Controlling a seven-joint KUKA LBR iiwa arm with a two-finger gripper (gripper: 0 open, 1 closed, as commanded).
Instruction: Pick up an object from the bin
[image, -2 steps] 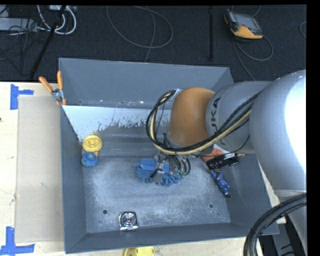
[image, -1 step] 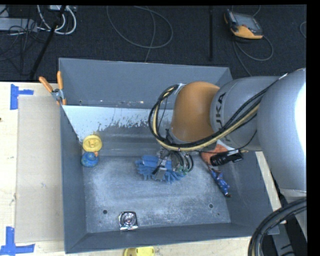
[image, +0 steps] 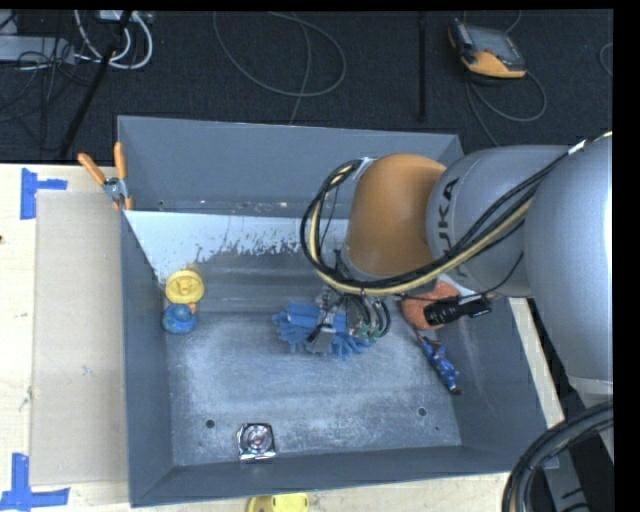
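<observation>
The blue spiky toy (image: 298, 327) lies on the floor of the grey bin (image: 330, 405), close to the middle of the frame. The arm's (image: 560, 220) tip is down on the toy's right half, under the orange wrist cover (image: 395, 215) and its looped cables. The jaws sit among the blue spikes, and you cannot tell whether they are open, closed or gripping the toy.

Just right of the toy you see an orange object (image: 418, 308), partly hidden under the arm. Below that lies a slim blue stick-like piece (image: 441, 366), slanting toward the lower right. Well apart at the left stands a small yellow-and-blue toy (image: 183, 300). A shiny metal piece (image: 256, 438) lies near the bin's lower wall.
</observation>
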